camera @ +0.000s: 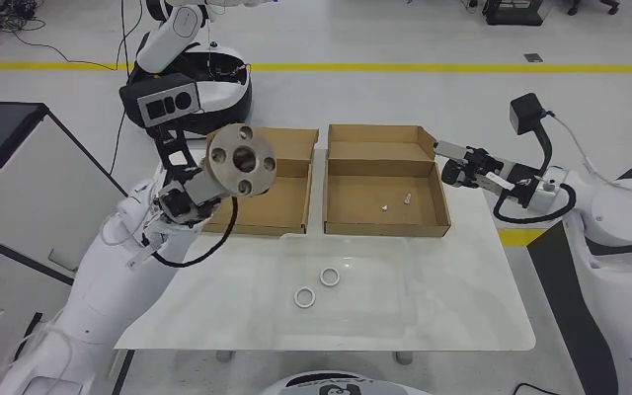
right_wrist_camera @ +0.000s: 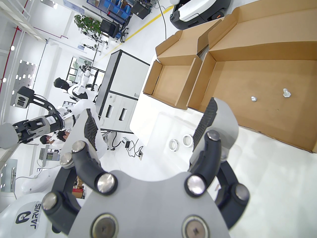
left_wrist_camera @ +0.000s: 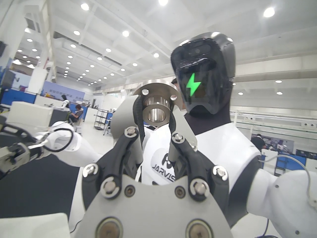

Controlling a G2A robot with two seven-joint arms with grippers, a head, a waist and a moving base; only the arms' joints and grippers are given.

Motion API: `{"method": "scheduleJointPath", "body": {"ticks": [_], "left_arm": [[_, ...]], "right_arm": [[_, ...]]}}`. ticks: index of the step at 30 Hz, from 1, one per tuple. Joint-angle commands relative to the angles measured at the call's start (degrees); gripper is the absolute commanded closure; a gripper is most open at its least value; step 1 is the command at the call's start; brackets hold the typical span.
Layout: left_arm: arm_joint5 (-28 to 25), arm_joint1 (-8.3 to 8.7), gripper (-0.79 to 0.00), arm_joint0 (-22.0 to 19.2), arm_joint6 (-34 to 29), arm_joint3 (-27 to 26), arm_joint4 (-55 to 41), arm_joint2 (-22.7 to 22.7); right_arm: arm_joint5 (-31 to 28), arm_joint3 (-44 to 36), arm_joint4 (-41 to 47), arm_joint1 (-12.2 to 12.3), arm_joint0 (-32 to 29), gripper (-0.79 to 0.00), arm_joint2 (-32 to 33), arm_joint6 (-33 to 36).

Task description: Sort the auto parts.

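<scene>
- top view: two rings (camera: 306, 295) lie close together on the table (camera: 444, 306), near side.
- left claw (left_wrist_camera: 154, 115) clamps a flange (left_wrist_camera: 158, 89) by its sleeve, raised high at the table's left.
- right box (camera: 441, 202) holds two bolts (camera: 405, 197), apart; left box (camera: 281, 202) sits beside it.
- right claw (right_wrist_camera: 151, 110) hangs open beside the right box's outer wall.

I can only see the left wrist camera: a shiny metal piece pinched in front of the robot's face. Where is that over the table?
Observer: Seen from above, the left hand holds the flanged metal part raised, and it appears over the left cardboard box.
Operator: Has anything been sorted yet?
Observer: Yes, two small metal fasteners lie in the right box.
</scene>
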Motion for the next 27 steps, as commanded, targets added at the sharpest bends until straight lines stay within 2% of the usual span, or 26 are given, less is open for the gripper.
{"method": "scheduleJointPath", "body": {"ticks": [1,8,16,23,27], "left_arm": [[3.55,-0.33,0.000,0.15,3.93,0.12,6.76,0.44],[11.31,-0.94,0.000,1.89,8.16,-0.43,21.06,1.80],[20.06,-1.06,0.000,3.90,11.30,-2.11,28.81,0.32],[30.77,-1.30,0.000,0.80,12.74,-0.63,36.05,-1.30],[37.39,-1.29,0.000,-2.40,8.91,0.51,41.16,-1.29]], "right_arm": [[0.00,0.00,0.00,0.00,0.00,-0.785,0.00,0.00],[0.00,0.00,0.00,0.00,0.00,-0.785,0.00,0.00],[0.00,0.00,0.00,0.00,0.00,-0.785,0.00,0.00],[0.00,0.00,0.00,0.00,0.00,-0.785,0.00,0.00],[0.00,0.00,0.00,0.00,0.00,-0.785,0.00,0.00]]}}
